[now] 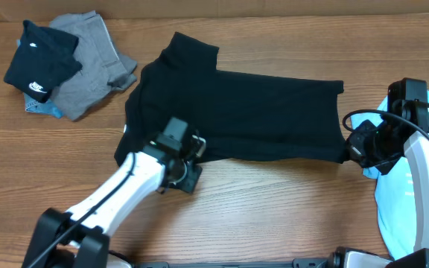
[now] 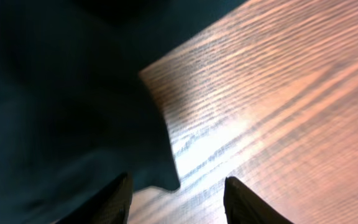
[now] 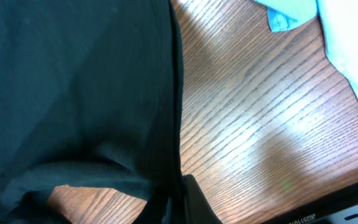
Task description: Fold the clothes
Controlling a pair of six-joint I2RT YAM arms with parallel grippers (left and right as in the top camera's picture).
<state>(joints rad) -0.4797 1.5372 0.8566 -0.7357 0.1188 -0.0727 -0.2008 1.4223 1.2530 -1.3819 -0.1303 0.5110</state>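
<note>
The black T-shirt [image 1: 252, 104] lay spread across the middle of the table [image 1: 274, 201]. My right gripper [image 3: 178, 200] was pinched shut on its hem toward the table's right end. My left gripper [image 2: 178, 202] stood partly open over the hem, gripping nothing. A grey garment [image 1: 95, 63] and a small black garment [image 1: 42, 61] sat in the table's far-left corner.

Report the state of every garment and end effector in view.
black T-shirt: spread out on the table, its near right corner held up
left end effector: open, at the shirt's near edge
right end effector: shut on the shirt's right corner
black logo garment: folded, lying on the grey garment
grey garment: rumpled, partly under the logo garment
</note>
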